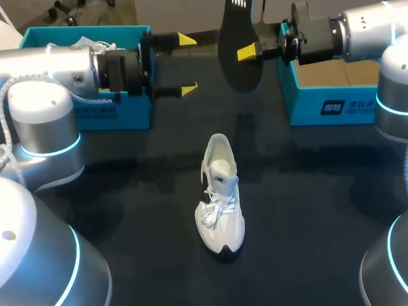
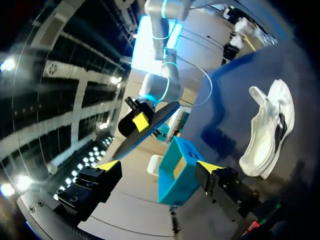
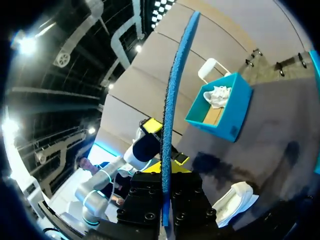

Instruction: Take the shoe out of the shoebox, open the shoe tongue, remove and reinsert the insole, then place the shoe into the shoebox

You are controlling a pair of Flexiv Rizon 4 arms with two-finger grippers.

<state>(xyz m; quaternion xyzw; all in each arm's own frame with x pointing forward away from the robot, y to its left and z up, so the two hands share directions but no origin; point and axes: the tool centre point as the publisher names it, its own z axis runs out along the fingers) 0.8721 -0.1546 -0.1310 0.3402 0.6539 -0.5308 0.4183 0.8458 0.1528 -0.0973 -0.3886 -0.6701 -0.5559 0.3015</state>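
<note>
Insole (image 1: 233, 38), pinched by the right gripper (image 1: 250, 52) at upper centre, needs toe-first alignment over the shoe (image 1: 220, 204) standing upright mid-frame; left gripper (image 1: 188, 64), spread at upper left, should steady the heel.

Left arm (image 1: 57, 64), at the left of the frame, and right arm (image 1: 370, 29), at the upper right: smooth cylindrical links in silver-grey metal, joined by rounded housings, each ringed with a glowing cyan band. A pale ribbed cable (image 1: 5, 156) runs beside the left arm's joint at the left edge. Left gripper (image 1: 187, 64) and right gripper (image 1: 243, 51): black, blocky bodies studded with small socket screws, each bearing two black fingers (image 1: 167, 39) capped with bright yellow wedge tips.
</note>
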